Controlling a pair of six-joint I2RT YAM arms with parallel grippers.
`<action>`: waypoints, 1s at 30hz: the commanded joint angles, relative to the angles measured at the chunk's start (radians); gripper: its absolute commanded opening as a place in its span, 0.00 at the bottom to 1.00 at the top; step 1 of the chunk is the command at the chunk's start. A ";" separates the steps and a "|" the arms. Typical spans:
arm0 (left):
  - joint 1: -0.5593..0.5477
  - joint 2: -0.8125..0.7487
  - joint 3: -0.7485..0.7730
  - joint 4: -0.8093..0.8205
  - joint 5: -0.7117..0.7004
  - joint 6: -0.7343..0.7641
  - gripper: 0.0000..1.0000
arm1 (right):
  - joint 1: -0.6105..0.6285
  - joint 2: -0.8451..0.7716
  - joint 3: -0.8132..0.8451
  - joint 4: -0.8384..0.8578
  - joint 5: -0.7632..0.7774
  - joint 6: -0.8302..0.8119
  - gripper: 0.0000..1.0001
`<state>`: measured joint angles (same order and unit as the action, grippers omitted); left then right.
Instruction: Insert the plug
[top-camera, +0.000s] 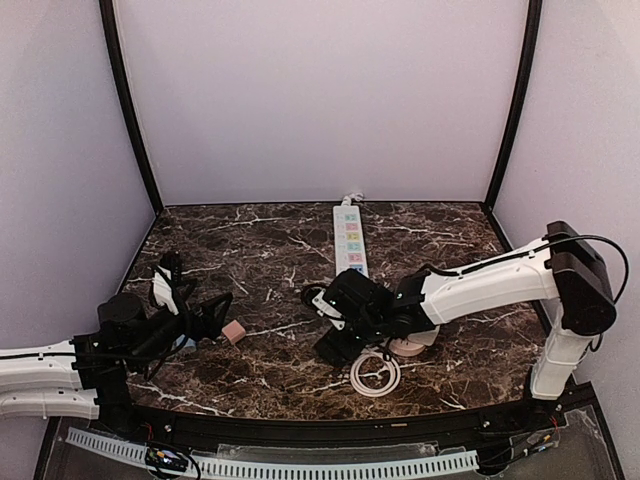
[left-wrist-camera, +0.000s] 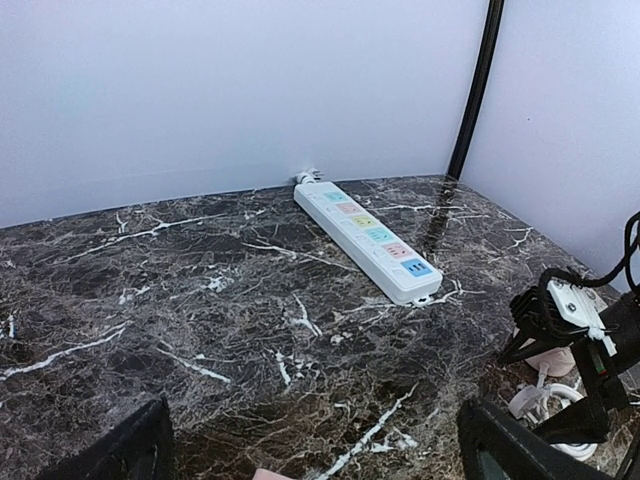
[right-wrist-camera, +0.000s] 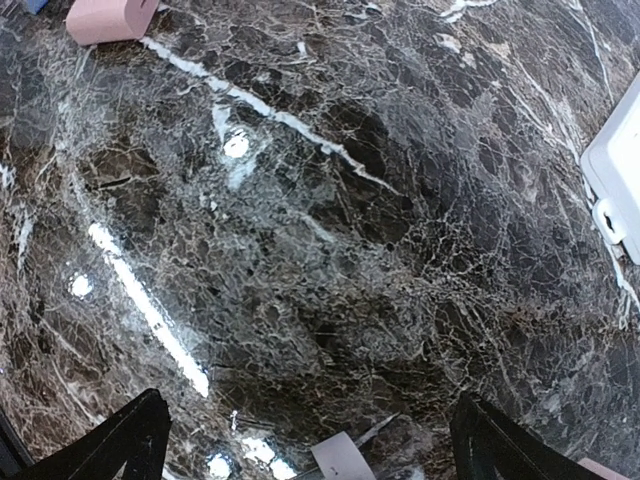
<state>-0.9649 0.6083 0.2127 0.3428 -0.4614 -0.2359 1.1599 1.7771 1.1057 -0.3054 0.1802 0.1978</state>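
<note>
The white power strip with coloured sockets lies at the back centre, and shows in the left wrist view. Its corner shows in the right wrist view. A small pink block lies on the table just in front of my left gripper. That gripper is open and empty. The block also shows in the right wrist view. My right gripper hovers open over bare marble, left of a white cable coil and a pale pink round piece.
The dark marble table is walled on three sides by pale panels with black corner posts. The right arm's white link stretches across the right half. A small white tab shows at the bottom edge between the right fingers.
</note>
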 joint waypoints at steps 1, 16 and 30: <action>0.001 -0.004 -0.016 -0.021 -0.010 0.005 1.00 | 0.011 0.035 -0.046 0.092 0.066 0.136 0.97; 0.001 -0.008 -0.016 -0.021 -0.001 0.002 1.00 | -0.108 -0.099 -0.298 0.098 0.164 0.314 0.98; 0.000 -0.002 -0.016 -0.016 0.001 0.001 1.00 | -0.296 -0.359 -0.521 0.097 0.207 0.361 0.99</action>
<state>-0.9649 0.6075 0.2123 0.3424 -0.4610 -0.2359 0.9157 1.4746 0.6338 -0.1879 0.3431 0.5266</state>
